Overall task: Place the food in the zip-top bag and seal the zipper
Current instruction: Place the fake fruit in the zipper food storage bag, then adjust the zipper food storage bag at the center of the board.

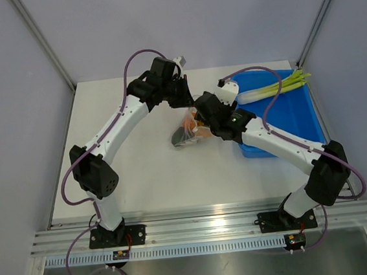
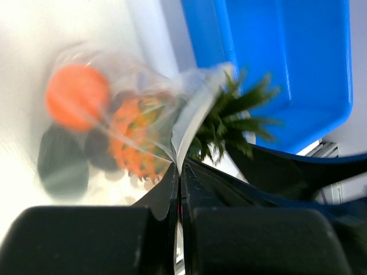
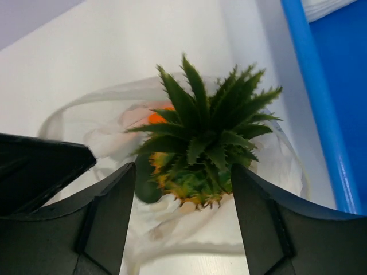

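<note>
Here the pineapple (image 3: pixel 200 137) lies leaves toward the wide right gripper (image 3: pixel 182 175), left gripper (image 2: pixel 179 171) pinching bag (image 2: pixel 143 74).

The overhead view is bright and even, lit softly from above. Shadows on the white table (image 1: pixel 142 180) are faint and diffuse, and a patch of glare sits on the metal rail (image 1: pixel 221 225) at the near edge. The left wrist view is blurred throughout: the table is blown out to near white, the zip-top bag (image 2: pixel 132 97) and its contents look smeared, and the left gripper (image 2: pixel 179 172) is a featureless black mass. The right wrist view is sharper. The pineapple (image 3: pixel 200 149) shows crisp leaves, while the right gripper (image 3: pixel 183 183) is dark and soft.
</note>
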